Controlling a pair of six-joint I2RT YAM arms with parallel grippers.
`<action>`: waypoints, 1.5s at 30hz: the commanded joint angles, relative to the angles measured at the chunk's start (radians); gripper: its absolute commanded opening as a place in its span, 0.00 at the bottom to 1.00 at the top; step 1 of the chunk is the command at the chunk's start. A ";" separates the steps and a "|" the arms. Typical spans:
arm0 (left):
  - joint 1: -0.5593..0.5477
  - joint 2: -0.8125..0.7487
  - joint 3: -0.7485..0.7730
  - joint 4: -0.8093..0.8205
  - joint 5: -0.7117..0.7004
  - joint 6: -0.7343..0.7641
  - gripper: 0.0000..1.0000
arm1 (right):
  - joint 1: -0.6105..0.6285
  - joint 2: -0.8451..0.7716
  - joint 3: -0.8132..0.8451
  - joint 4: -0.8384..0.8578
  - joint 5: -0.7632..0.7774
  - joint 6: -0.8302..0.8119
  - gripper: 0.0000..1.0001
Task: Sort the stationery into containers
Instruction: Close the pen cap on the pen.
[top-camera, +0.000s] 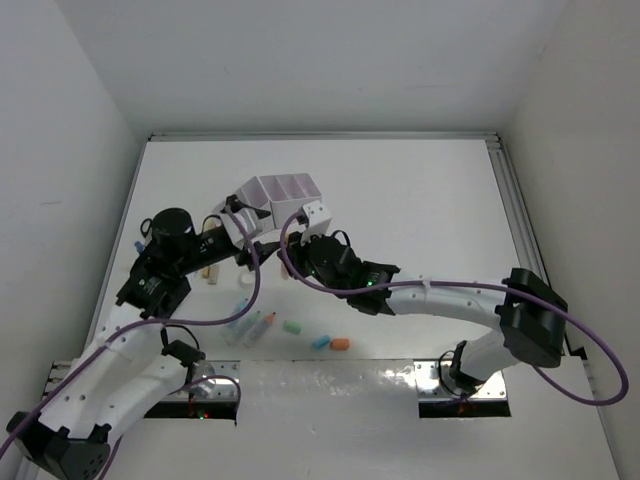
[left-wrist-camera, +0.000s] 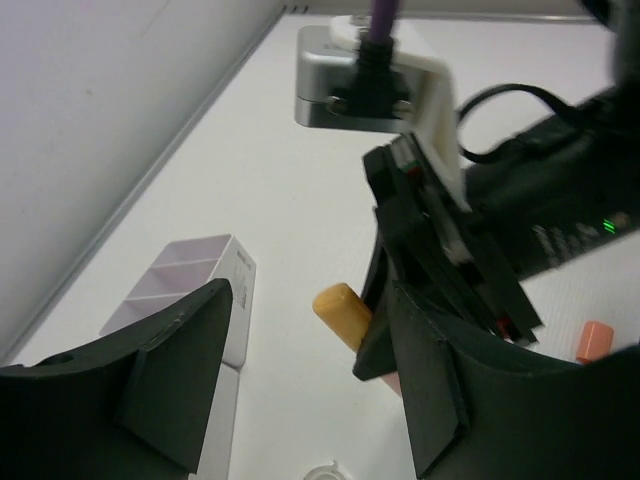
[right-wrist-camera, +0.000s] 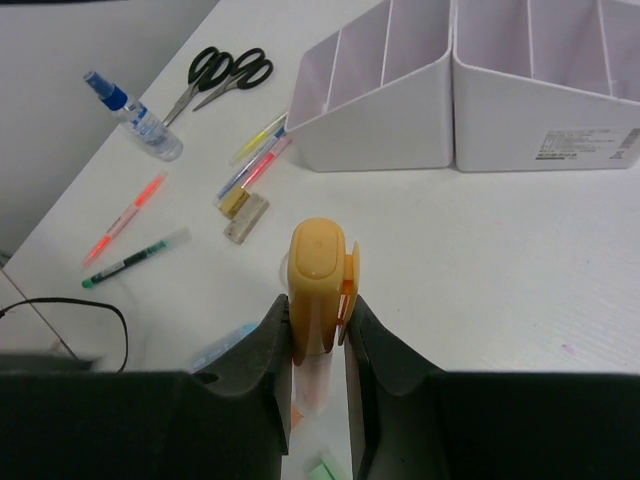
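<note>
The right pincer (right-wrist-camera: 318, 312) is clamping the barrel of a yellow-capped pen (right-wrist-camera: 317, 262), holding it cap-forward and seemingly off the bench (right-wrist-camera: 500, 270), probably so that it can go end-first into a compartment. The left pincer (left-wrist-camera: 305, 320) is hovering just beside it with its jaws apart and nothing between them, and the pen's cap is showing in the gap beyond. The bench is lying open toward the far side and the right, while a wall (right-wrist-camera: 60, 120) is closing in along its left edge. The organiser (right-wrist-camera: 400, 125) is sitting at the far middle, just beyond the held pen, with its open tops turned up, so the path to the nearest compartments is looking short and free. To its left, the scissors (right-wrist-camera: 222, 75) and the blue-capped bottle (right-wrist-camera: 140, 118) are lying close to that wall, where room for an approach is looking tight. Nearer in, loose pens (right-wrist-camera: 125, 218) are lying scattered, and small capsule pieces (top-camera: 320, 342) are lying nearest the arm bases, well apart from the organiser.
</note>
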 joint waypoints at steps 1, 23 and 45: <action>0.011 -0.110 -0.028 0.062 0.078 0.048 0.61 | -0.025 -0.063 -0.011 0.021 0.034 -0.002 0.00; -0.046 0.004 -0.077 0.042 -0.014 -0.142 0.69 | -0.025 -0.138 0.101 0.078 0.100 -0.092 0.00; -0.143 0.063 -0.110 0.205 -0.173 -0.217 0.12 | 0.000 -0.092 0.108 0.104 0.081 -0.031 0.00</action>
